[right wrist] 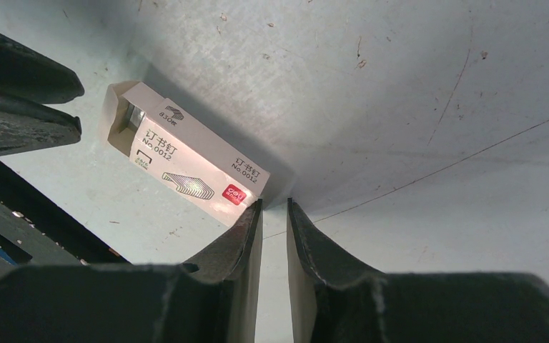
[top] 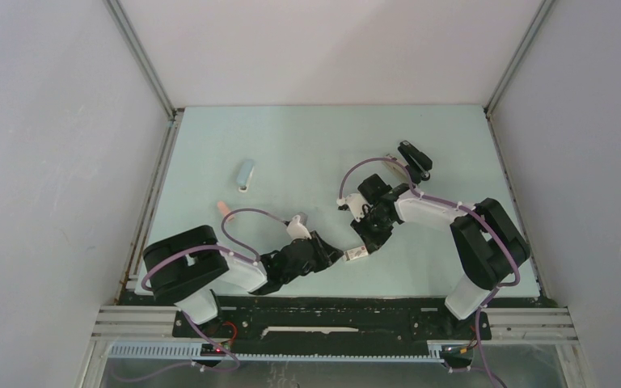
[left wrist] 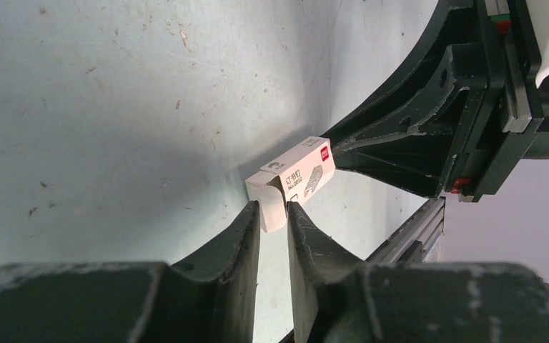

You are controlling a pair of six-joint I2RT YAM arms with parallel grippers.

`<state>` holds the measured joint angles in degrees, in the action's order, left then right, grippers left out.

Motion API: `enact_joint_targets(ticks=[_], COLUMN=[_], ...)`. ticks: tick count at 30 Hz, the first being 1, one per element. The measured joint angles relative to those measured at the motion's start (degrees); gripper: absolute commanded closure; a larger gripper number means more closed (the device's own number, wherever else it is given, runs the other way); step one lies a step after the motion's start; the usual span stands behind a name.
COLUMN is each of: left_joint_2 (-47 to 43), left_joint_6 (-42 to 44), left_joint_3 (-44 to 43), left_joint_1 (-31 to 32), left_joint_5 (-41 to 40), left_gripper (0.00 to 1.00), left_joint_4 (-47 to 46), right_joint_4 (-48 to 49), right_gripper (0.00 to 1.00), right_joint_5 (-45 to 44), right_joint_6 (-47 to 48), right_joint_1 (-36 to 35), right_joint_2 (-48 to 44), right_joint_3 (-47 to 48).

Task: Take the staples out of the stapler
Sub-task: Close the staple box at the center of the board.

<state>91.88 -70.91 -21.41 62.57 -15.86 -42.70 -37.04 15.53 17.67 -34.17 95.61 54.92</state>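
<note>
Left arm: reaches low from the front-left corner of the table (top: 315, 137) toward the middle of its front edge, with the forearm near level.
Left gripper (left wrist: 273, 209): the jaws stand a narrow gap apart. The open end of the staple box (right wrist: 186, 161) sits right at the fingertips. Whether they pinch it cannot be told.
Right arm: the elbow is raised near the front-right corner, and the forearm folds back and slants down to the left, toward the same box.
Right gripper (right wrist: 274, 205): the jaws are slightly apart with bare table showing between them. One fingertip touches the box's closed end at its red label.
Staple box: lies flat near the front edge, just right of centre, between the two grippers.
Staples (right wrist: 134, 116): a grey metal glint shows inside the box's open end. The rest is hidden by the cardboard.
Pale-blue stapler (top: 246, 175): lies left of centre, mid-table, well apart from both grippers.
Pink block (top: 225, 208): lies near the left edge, in front of the stapler. It is too small to make out.
Black object (top: 415, 159): lies beyond the right arm's wrist. Its form is unclear.
</note>
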Motion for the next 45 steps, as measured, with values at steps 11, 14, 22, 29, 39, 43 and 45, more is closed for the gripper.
enact_joint_targets(ticks=[11,14,22,29,39,43,45], left_joint_2=[0.8,1.9,2.7,2.7,2.8,3.8,4.6], left_joint_6=[0.0,0.0,0.0,0.0,-0.1,-0.1,-0.2], left_joint_3=[0.0,0.0,-0.1,-0.1,-0.1,-0.1,-0.1], left_joint_1=[0.0,0.0,0.0,0.0,0.0,0.0,0.0], left_joint_5=[0.0,0.1,0.7,0.8,1.1,1.2,1.2], left_gripper=[0.78,0.76,0.75,0.76,0.76,0.77,0.77], left_joint_4=[0.0,0.0,-0.1,-0.3,-2.3,-2.7,-3.2], right_joint_4=[0.0,0.0,0.0,0.0,0.0,0.0,0.0], right_gripper=[0.73,0.73,0.73,0.73,0.73,0.73,0.73], right_joint_5=[0.0,0.0,0.0,0.0,0.0,0.0,0.0], right_joint_6=[0.0,0.0,0.0,0.0,0.0,0.0,0.0], right_joint_1=[0.0,0.0,0.0,0.0,0.0,0.0,0.0], right_joint_2=[0.0,0.0,0.0,0.0,0.0,0.0,0.0], right_joint_3=[0.0,0.0,0.0,0.0,0.0,0.0,0.0])
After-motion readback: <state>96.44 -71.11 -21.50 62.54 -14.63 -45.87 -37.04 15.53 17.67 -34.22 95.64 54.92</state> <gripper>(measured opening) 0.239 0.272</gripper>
